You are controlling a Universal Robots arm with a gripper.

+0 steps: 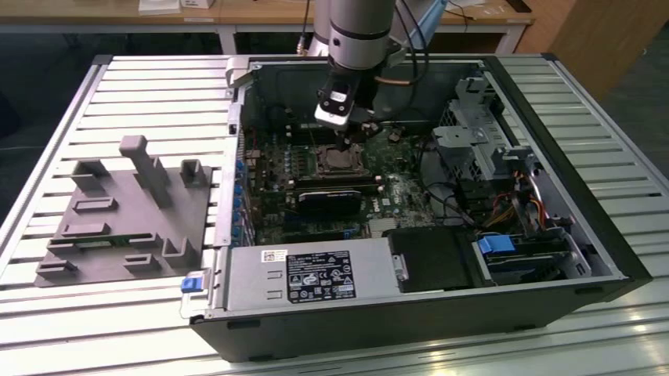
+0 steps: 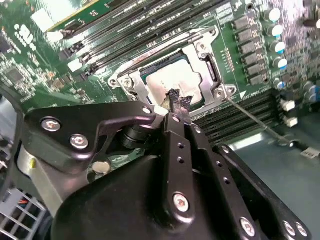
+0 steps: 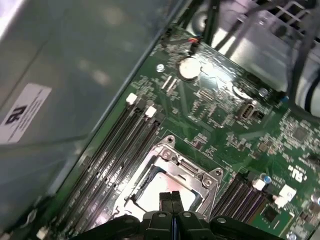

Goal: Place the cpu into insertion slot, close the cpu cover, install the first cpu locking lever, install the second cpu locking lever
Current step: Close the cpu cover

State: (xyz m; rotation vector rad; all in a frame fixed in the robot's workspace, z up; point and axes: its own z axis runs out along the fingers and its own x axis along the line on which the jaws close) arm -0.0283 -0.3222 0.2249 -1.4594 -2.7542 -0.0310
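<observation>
End effector (image 2: 178,103) closed, empty, tip over cpu (image 2: 172,80) seated in insertion slot (image 3: 144,176); cpu cover (image 2: 160,56) down.

- Arm (image 1: 356,31) enters at upper centre of the exterior view, wrist pointing almost straight down.
- Gripper (image 1: 362,133) sits just above frame centre, fingers (image 3: 166,200) pressed together.

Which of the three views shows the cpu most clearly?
The second wrist view: most of the pale face of the cpu is seen from close, with the gripper covering one edge. In the first wrist view the gripper hides more of it. In the exterior view it is a small distant patch.
</observation>
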